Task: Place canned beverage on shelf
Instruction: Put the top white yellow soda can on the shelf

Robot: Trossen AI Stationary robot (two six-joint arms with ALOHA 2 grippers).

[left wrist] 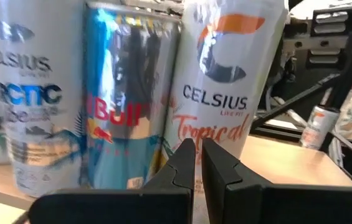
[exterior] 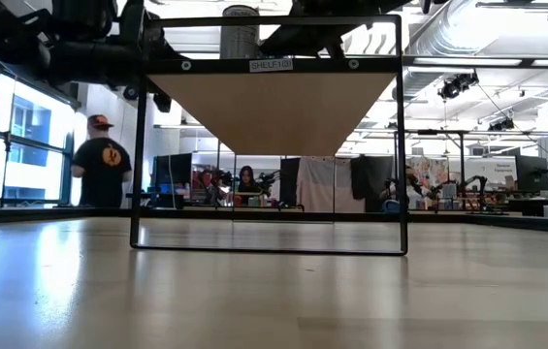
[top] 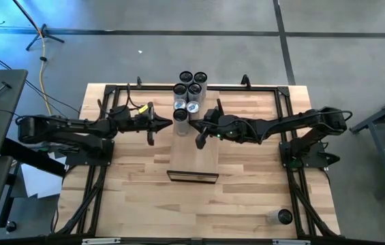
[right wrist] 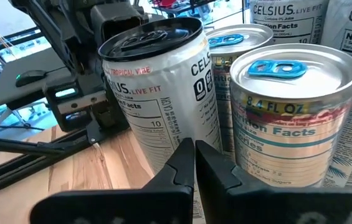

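The butcher-block surface [top: 247,197] carries the shelf [top: 193,155] at centre, with a cluster of cans [top: 191,92] packed upright on its 12 o'clock end, tops sealed. One lone can [top: 284,217] stands at the surface's 5 o'clock corner. The left claw [top: 167,122] at 9 o'clock of the cluster and the right claw [top: 200,133] at 3 o'clock are both closed, holding nothing.

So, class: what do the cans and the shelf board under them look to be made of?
Cans: probably aluminium, with black or shiny silver tops, pull tabs and glossy printed sides. Shelf board: pale wood, smooth matt finish, faint grain; solid or veneer, I can't tell.
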